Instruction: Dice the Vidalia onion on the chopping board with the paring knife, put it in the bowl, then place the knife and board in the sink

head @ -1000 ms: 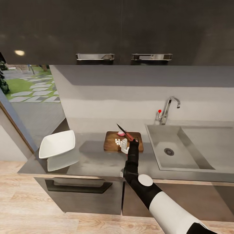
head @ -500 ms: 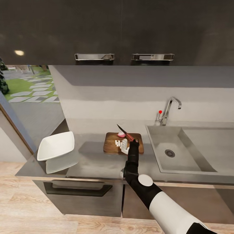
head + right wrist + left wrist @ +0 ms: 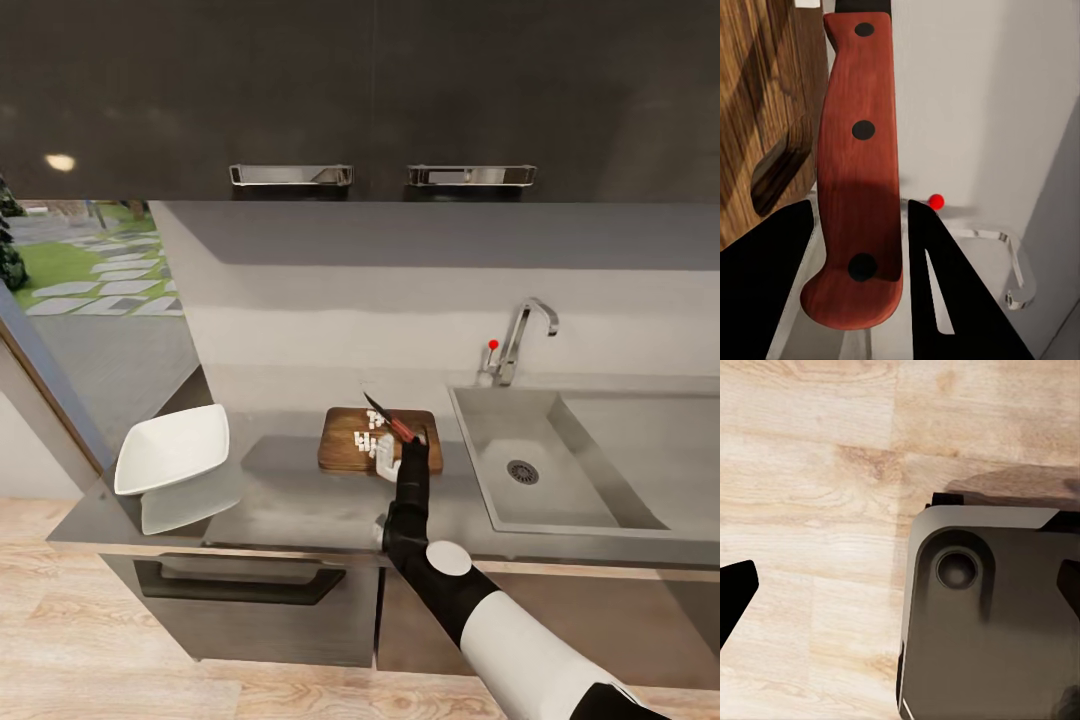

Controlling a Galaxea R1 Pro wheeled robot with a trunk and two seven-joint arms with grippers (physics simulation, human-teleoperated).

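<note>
Between the right tool's (image 3: 859,225) fingers sits the paring knife's (image 3: 393,420) red handle, clamped, blade slanting over the chopping board (image 3: 345,443) on the desk (image 3: 270,490). Diced onion (image 3: 366,438) lies just beside the tool. Left tool (image 3: 900,592) spread wide above wooden floor (image 3: 810,450).

Chopping board (image 3: 346,452): brown wood, flat on grey countertop (image 3: 280,490), just left of sink (image 3: 560,470).

Diced onion (image 3: 370,438): small white cubes clustered mid-board (whole bulb no longer seen).

Paring knife (image 3: 392,420): red handle with three dark rivets, dark blade slanting up-left over board, clamped in right gripper (image 3: 859,259).

Bowl (image 3: 172,448): glossy white, squarish, tilted, at countertop's left end, well apart from board.

Sink: steel basin, round drain, chrome tap, red knob.
</note>
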